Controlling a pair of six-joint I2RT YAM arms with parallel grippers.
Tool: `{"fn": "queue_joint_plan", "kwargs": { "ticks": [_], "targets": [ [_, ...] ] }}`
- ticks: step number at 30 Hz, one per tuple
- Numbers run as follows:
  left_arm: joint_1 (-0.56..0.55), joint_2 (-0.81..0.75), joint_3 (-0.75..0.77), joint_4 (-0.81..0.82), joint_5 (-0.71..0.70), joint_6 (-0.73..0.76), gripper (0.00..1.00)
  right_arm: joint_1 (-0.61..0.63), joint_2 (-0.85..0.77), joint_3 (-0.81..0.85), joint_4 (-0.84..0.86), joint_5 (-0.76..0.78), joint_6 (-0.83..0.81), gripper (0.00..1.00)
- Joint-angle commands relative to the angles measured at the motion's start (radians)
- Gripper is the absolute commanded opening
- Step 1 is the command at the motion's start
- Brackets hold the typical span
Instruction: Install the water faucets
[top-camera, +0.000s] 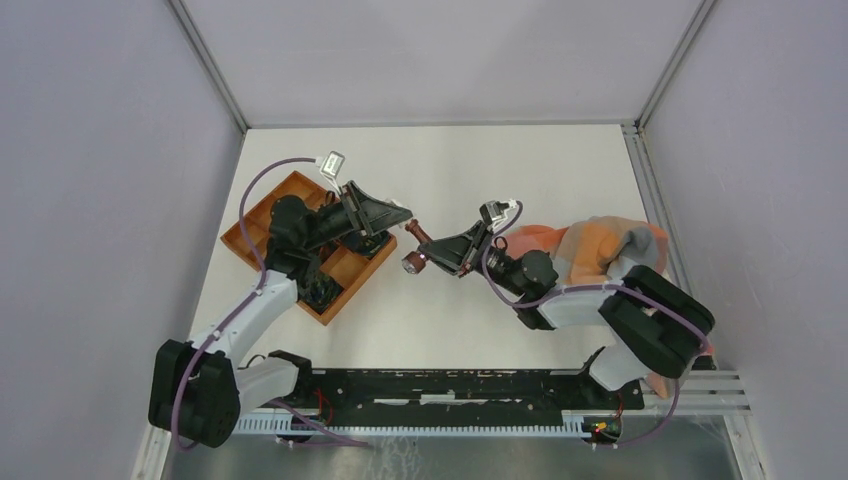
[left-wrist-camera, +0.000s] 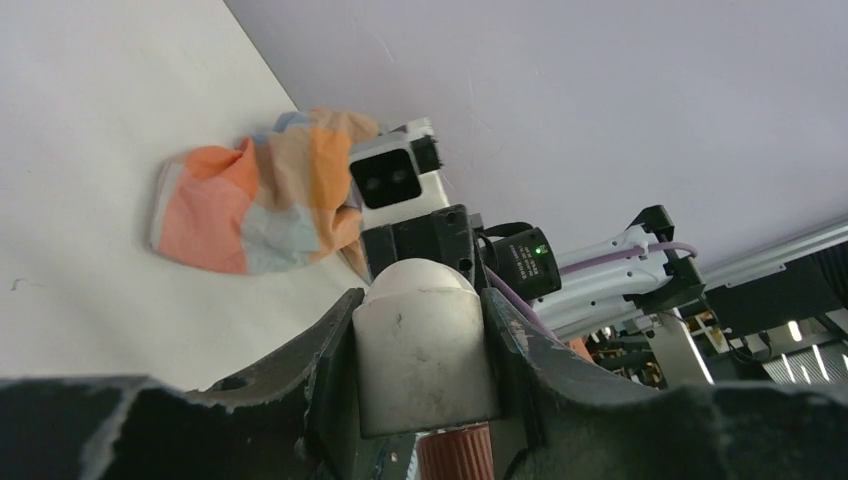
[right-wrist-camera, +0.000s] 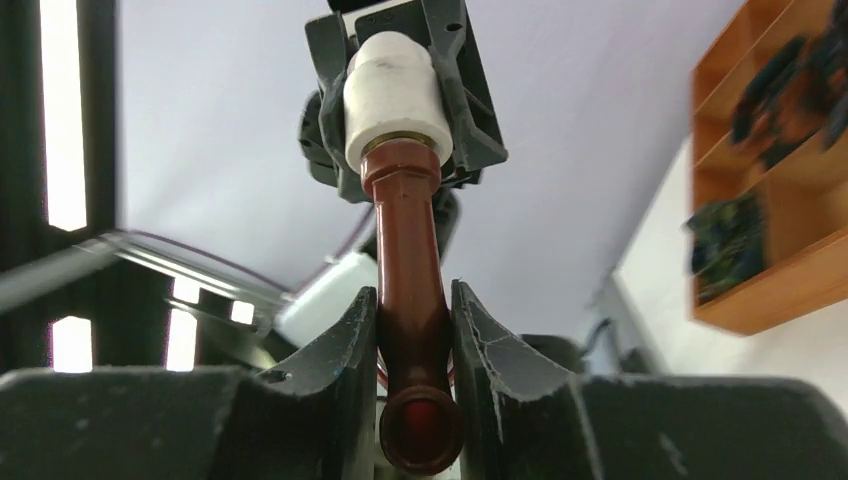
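Observation:
The dark reddish-brown water faucet (top-camera: 420, 240) is held above the table between both grippers. Its round silvery knob (top-camera: 410, 264) hangs toward the near side. My left gripper (top-camera: 400, 216) is shut on the faucet's pale end fitting (left-wrist-camera: 425, 335); a ribbed reddish part (left-wrist-camera: 455, 455) shows below the fitting. My right gripper (top-camera: 445, 255) is shut on the faucet's bent tube (right-wrist-camera: 412, 270), with its open spout end (right-wrist-camera: 420, 430) toward the camera. In the right wrist view the pale fitting (right-wrist-camera: 397, 95) sits at the tube's far end, clamped by the left gripper's fingers (right-wrist-camera: 470, 110).
The orange-brown compartment tray (top-camera: 262, 225) lies under the left arm with dark parts in it; it also shows in the right wrist view (right-wrist-camera: 760, 290). An orange, grey and blue cloth (top-camera: 590, 245) lies at the right, behind the right arm, and shows in the left wrist view (left-wrist-camera: 250, 195).

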Motion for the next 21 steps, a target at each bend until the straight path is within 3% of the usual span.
{"fn": "queue_joint_plan", "kwargs": {
  "ticks": [1, 4, 7, 11, 17, 19, 21],
  "targets": [
    [-0.013, -0.015, -0.013, 0.150, 0.107, 0.041, 0.02, -0.015, 0.120, 0.068, 0.604, -0.115, 0.511, 0.07],
    [-0.012, -0.022, 0.008, 0.089, 0.092, 0.062, 0.02, -0.018, 0.083, 0.041, 0.505, -0.138, 0.418, 0.62],
    [-0.012, -0.033, 0.045, -0.034, 0.059, 0.109, 0.02, -0.032, 0.041, -0.010, 0.393, -0.158, 0.350, 0.86],
    [-0.012, -0.036, 0.086, -0.127, 0.032, 0.127, 0.02, -0.073, -0.032, -0.107, 0.253, -0.182, 0.261, 0.97],
    [-0.011, -0.033, 0.120, -0.168, 0.011, 0.097, 0.02, -0.159, -0.173, -0.228, 0.092, -0.240, 0.128, 0.98],
    [-0.011, -0.031, 0.139, -0.200, -0.010, 0.073, 0.02, -0.179, -0.263, -0.221, -0.102, -0.257, -0.008, 0.98],
    [-0.011, -0.037, 0.158, -0.241, -0.042, 0.044, 0.02, -0.181, -0.389, -0.146, -0.488, -0.224, -0.274, 0.98]
  ]
}}
